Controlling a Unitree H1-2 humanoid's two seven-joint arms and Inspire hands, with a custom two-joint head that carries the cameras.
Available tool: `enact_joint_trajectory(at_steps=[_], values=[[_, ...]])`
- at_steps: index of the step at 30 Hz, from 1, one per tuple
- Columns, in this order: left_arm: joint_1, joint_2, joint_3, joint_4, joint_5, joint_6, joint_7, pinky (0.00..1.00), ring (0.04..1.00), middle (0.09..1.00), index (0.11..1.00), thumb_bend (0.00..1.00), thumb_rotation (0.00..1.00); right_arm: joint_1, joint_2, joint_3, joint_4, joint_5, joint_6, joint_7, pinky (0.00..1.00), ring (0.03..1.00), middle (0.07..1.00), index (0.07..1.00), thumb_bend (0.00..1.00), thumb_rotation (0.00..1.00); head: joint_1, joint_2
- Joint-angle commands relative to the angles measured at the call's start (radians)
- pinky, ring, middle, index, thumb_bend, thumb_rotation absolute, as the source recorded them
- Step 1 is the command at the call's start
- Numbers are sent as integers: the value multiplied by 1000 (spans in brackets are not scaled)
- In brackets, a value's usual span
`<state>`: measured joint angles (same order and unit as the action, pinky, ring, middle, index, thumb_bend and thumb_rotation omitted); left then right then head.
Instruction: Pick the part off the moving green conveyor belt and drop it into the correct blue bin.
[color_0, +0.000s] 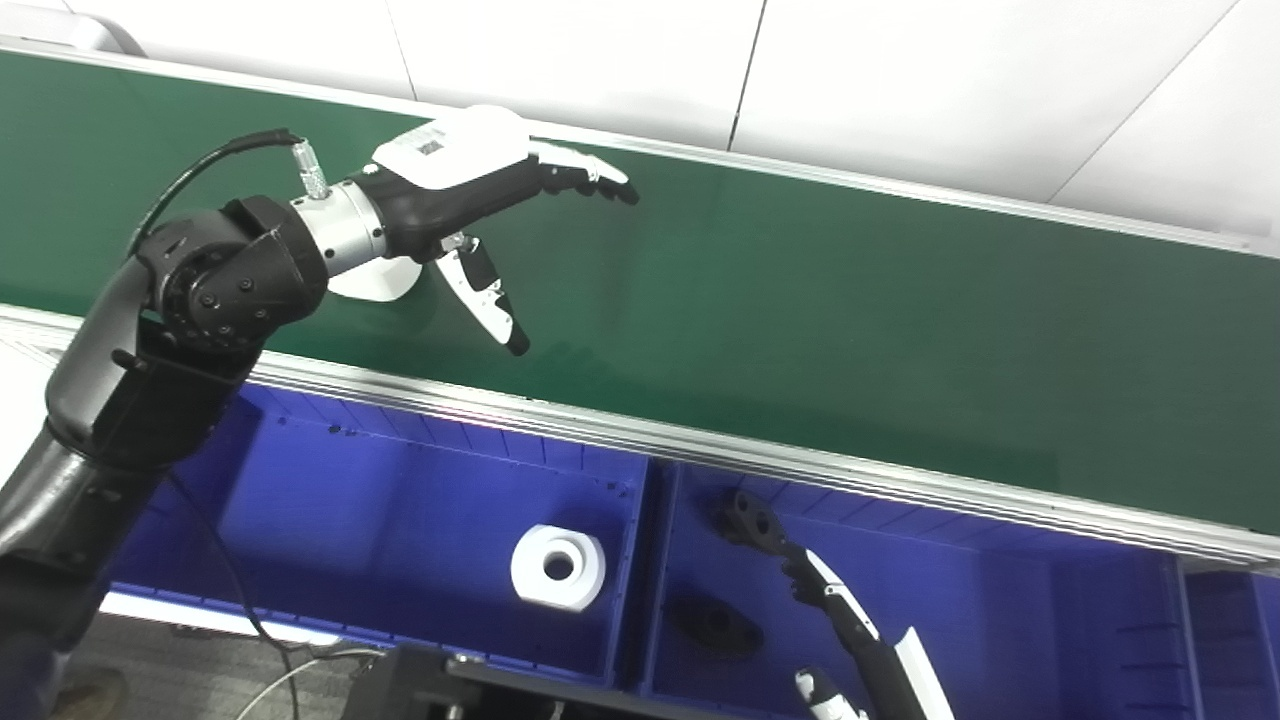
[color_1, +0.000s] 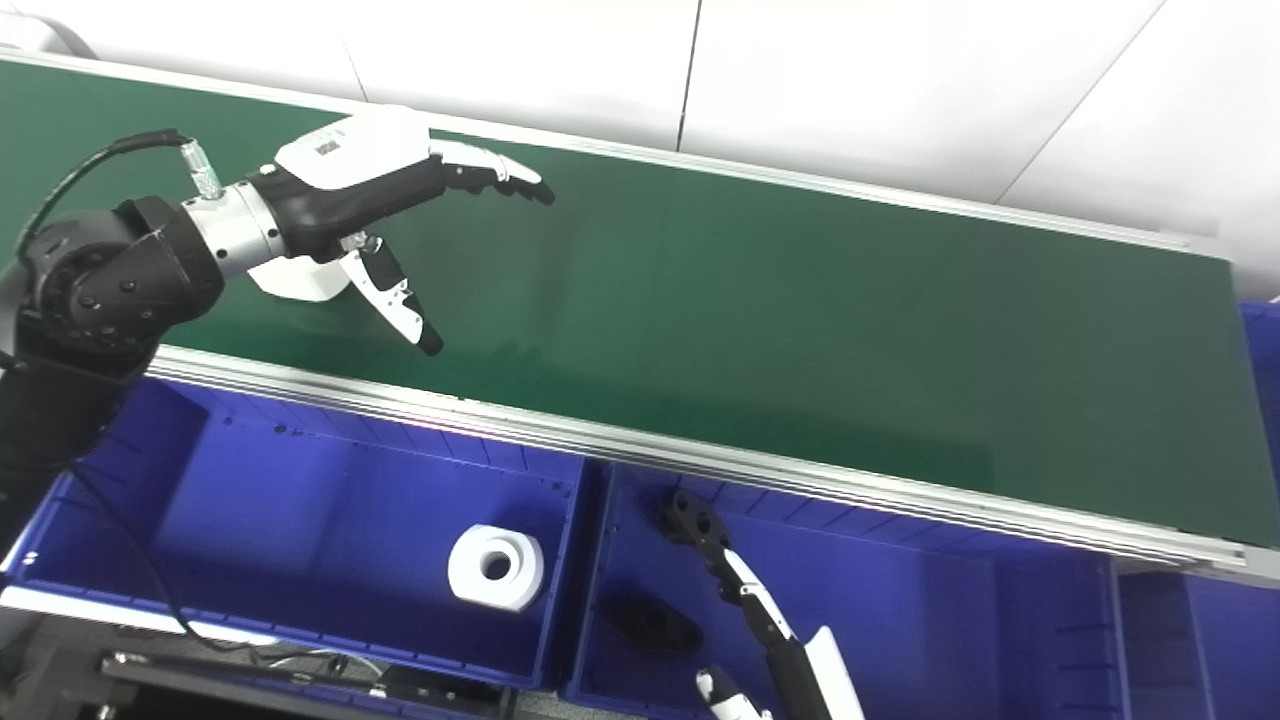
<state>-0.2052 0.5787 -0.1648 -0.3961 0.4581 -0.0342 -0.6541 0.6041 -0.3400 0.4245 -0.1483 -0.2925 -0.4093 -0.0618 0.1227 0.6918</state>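
Observation:
A white part (color_0: 378, 281) lies on the green conveyor belt (color_0: 800, 300), half hidden under the wrist of my left hand (color_0: 462, 192). That hand hovers over the belt, open, its fingers stretched to the right and its thumb pointing down toward the belt's near edge. It holds nothing. My right hand (color_0: 850, 625) reaches up from the bottom edge over the right blue bin (color_0: 1050, 600); only part of it shows. A black part with holes (color_0: 752, 522) sits at its fingertip, and it is not held.
The left blue bin (color_0: 330, 480) holds a white ring-shaped part (color_0: 558, 568). A second black part (color_0: 716, 625) lies on the right bin's floor. An aluminium rail (color_0: 700, 450) separates belt and bins. A white wall stands behind the belt.

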Motion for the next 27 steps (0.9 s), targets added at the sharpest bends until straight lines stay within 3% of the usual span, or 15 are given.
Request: enact_joint_trajectory(at_steps=[1, 16, 27], values=[[-41, 44, 6, -4, 7, 6, -4, 720, 818, 854, 851, 1000, 121, 17, 3, 0, -22, 3, -60, -21, 854, 904, 933, 920, 583, 1000, 2, 0], [-51, 53, -13, 166, 0, -31, 15, 795, 857, 884, 871, 1000, 177, 18, -9, 25, -12, 12, -60, -51, 854, 904, 933, 921, 571, 1000, 6, 0], [-71, 58, -32, 235, -12, -100, 27, 818, 899, 941, 958, 1000, 265, 19, -9, 33, -11, 12, -60, -62, 849, 904, 934, 920, 574, 1000, 5, 1]])
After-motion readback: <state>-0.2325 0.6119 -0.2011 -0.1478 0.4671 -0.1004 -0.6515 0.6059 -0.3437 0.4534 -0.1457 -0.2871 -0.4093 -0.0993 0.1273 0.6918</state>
